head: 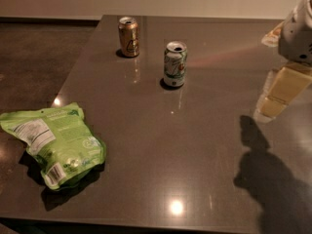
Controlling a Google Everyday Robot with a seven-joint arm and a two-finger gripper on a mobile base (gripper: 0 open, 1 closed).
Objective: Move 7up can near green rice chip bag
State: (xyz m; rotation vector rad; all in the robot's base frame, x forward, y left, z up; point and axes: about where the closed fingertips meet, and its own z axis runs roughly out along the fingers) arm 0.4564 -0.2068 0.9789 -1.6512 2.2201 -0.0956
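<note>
7up can stood upright on the dark surface, near the middle back. The pincer hung at the right edge, well apart from the can and not touching it. The pincer was spread wide. The green rice chip bag lay far off at the front left.

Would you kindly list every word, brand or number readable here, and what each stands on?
No text reads clearly.
Silver-white and green 7up can: label with red spot, lettering too blurred.
Brown-gold can: dark emblem, no legible words.
Lime-green crinkled rice chip bag: white nutrition panel and barcode, print too small.
Gripper, at the right edge of the view: no markings seen.
</note>
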